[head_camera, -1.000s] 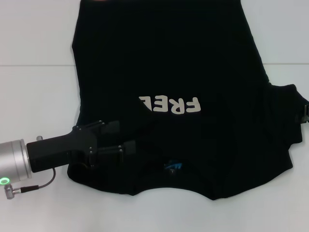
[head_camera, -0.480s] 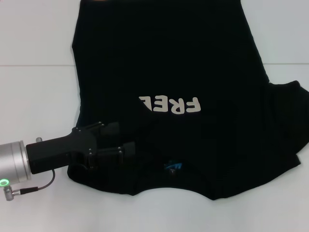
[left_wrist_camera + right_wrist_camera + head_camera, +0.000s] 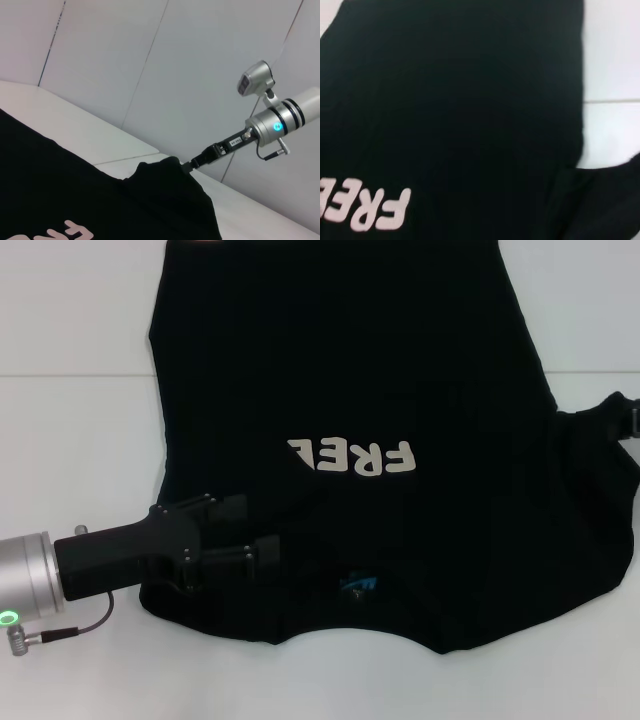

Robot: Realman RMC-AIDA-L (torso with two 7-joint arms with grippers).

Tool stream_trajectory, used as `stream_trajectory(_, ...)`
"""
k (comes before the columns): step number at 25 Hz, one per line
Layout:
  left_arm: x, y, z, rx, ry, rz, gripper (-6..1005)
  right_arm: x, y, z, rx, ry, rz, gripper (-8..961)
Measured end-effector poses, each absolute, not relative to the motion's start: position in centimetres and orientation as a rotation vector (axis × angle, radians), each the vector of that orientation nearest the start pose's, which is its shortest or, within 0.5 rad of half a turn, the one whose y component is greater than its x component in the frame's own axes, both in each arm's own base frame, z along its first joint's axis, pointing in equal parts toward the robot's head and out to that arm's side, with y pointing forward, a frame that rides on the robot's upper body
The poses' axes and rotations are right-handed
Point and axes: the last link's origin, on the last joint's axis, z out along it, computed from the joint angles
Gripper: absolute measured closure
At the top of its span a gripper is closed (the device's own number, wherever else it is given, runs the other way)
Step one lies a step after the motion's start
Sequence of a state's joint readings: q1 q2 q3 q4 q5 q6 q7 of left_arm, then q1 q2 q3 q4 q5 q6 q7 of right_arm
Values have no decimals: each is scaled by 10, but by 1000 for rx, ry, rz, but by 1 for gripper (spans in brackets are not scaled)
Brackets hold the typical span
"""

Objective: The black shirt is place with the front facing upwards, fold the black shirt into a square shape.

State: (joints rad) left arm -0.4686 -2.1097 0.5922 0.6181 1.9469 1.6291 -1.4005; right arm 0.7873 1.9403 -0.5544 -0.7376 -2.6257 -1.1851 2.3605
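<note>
**Right sleeve lifted at the table's edge, left gripper hovering over the folded side**

Since half a second ago, the shirt's right sleeve has risen again: its tip now peaks up toward the right edge of the head view, where a small dark part of the right gripper shows at the cloth. Meanwhile the left arm has stayed where it was.

The black shirt lies spread on the white table, collar nearest the robot, with the cream letters reading upside down from the head camera and a small blue neck label showing near the collar. Its left side is already folded over, covering the end of the lettering.

The left gripper lies low over the shirt's near left part, above the folded sleeve area, its two black fingers apart with nothing between them. Its silver wrist section sits out over the bare table.

From the left wrist view, the right gripper reaches in from the far side and meets a raised peak of black cloth, which is drawn up off the table there. Its fingertips are buried in the fabric, so I cannot tell for certain how they stand.

The right wrist view shows the flat shirt body, the lettering, a strip of white table, and part of the raised sleeve at the lower right.
</note>
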Motion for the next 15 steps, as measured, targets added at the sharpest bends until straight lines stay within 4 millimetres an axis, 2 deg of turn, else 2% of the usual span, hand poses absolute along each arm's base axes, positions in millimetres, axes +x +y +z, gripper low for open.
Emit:
stream_trajectory(10, -270, 308, -3, -2621, -788, -922, 97, 241, 446, 48, -2280, 1184, -49, 925)
stream_trajectory(15, -271, 307, -3, -2619, -793, -921, 96, 229, 447, 39, -2332, 1137, -54, 923)
